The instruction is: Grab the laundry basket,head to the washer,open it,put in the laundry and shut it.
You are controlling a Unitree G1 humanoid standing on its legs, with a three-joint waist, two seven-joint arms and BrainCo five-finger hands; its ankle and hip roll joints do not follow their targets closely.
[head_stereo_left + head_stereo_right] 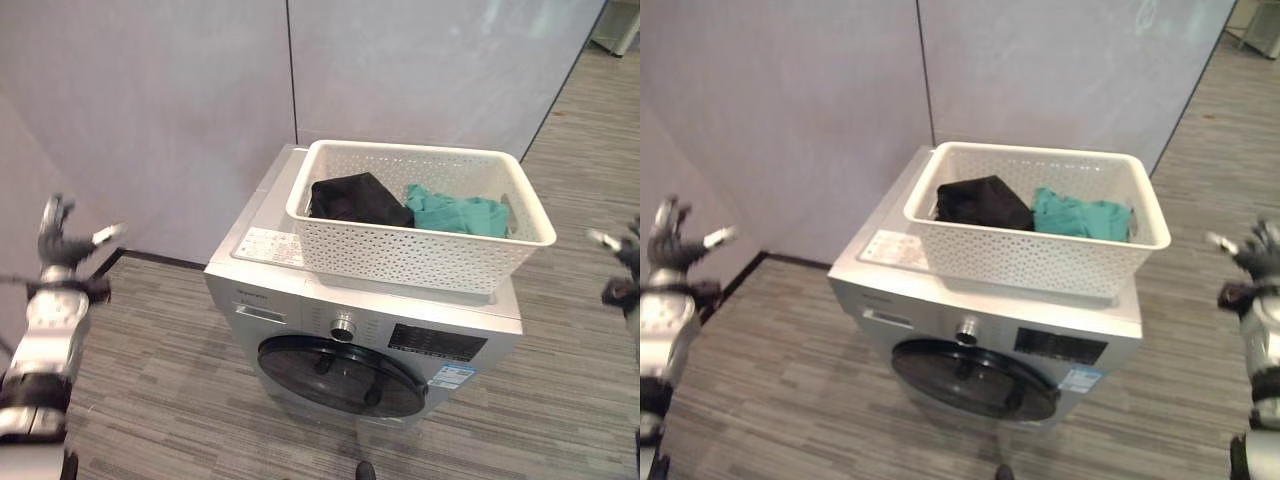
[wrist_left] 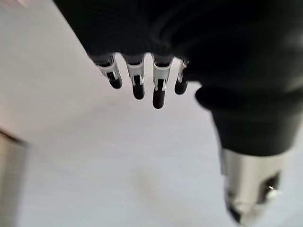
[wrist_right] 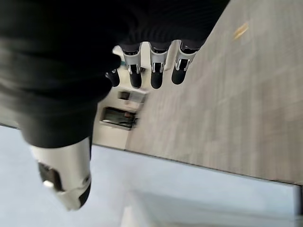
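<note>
Nearest: left hand (image 1: 62, 240) raised at the left edge, right hand (image 1: 1252, 252) raised at the right edge, both level with the washer's front and well apart from it. Fingers (image 2: 158, 90) of the left straight and spread, holding nothing; fingers (image 3: 156, 75) of the right likewise straight and empty.

Between the hands, lower: washer (image 1: 300, 310) with round dark door (image 1: 340, 375) closed, facing the camera. Control knob (image 1: 344, 327) just above the door.

Farther, on the washer's top: white perforated laundry basket (image 1: 400, 255), resting flat, long axis running left to right across the lid. Inside, black garment (image 1: 355, 198) toward the left, teal garment (image 1: 455, 213) toward the right, the two touching.

Basket lies ahead of and inward from both hands, short ends facing one hand each. Right hand clearly nearer; left farther out.

Judgement: basket already at the washer, door not yet opened; likely the next step is a reach down to the door.

Beyond: pale wall panels (image 1: 180, 90), grey plank floor (image 1: 150, 380).
</note>
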